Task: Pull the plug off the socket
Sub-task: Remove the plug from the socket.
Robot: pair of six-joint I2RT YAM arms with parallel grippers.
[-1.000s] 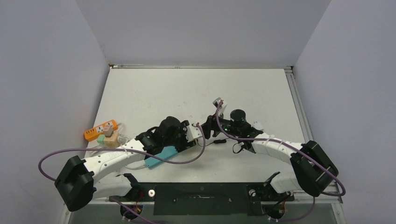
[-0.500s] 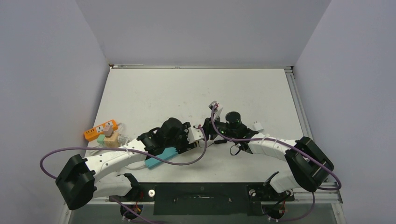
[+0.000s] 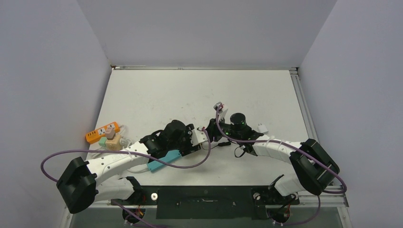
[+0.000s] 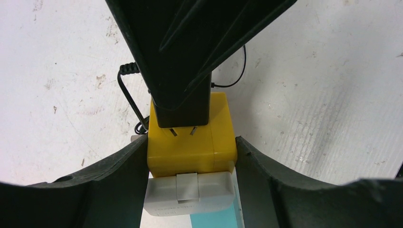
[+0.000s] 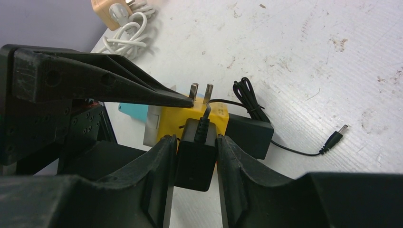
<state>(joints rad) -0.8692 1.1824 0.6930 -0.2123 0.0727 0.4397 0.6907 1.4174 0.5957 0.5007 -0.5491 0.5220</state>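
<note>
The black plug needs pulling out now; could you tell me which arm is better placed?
Right: the right gripper already clamps the black plug, while the left gripper braces the yellow socket block.

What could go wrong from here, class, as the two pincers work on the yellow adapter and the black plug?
1. The black plug is still seated in the yellow adapter; an angled pull by the right pincer might bend the plug's prongs.
2. The left pincer grips only the adapter's sides, so the adapter may slip free.
3. The thin black cable lies loose nearby and could snag.
</note>
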